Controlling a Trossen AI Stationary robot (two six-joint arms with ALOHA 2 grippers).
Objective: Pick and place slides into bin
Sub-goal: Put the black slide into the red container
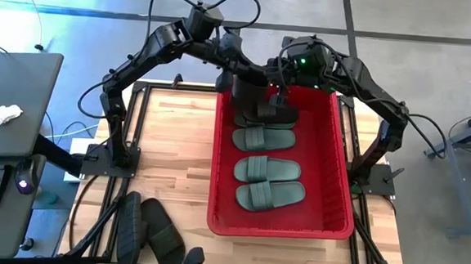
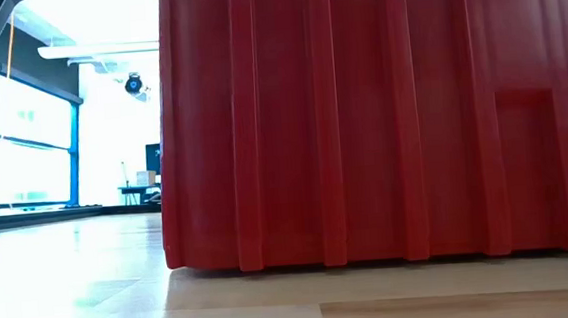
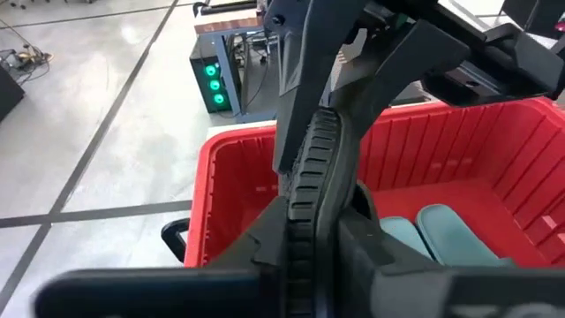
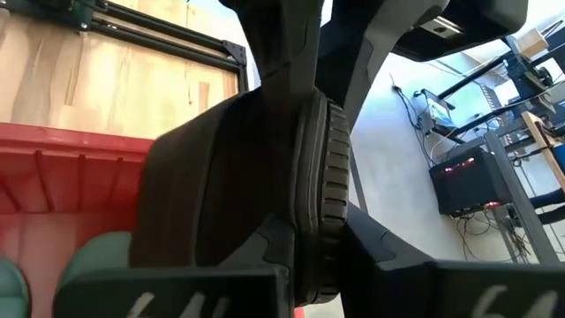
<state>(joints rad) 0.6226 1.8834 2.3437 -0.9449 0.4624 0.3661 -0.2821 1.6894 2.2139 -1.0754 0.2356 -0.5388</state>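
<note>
High view: bin (image 1: 344, 167) mid-frame, four green slides (image 1: 270, 182) inside. Left gripper (image 1: 246, 90) and right gripper (image 1: 280, 98), top of bin, each pinch a black slide (image 1: 271, 113). Two black slides (image 1: 148, 229) lower left.

red bin (image 2: 382, 122) wall, wooden table (image 2: 123, 291)

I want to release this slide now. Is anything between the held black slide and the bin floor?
Yes, another black slide lies in the bin under it. The left gripper and right gripper both clamp the black slide over the far end of the bin. The nearest green slide lies just beside that spot, so it might land partly on it.
</note>
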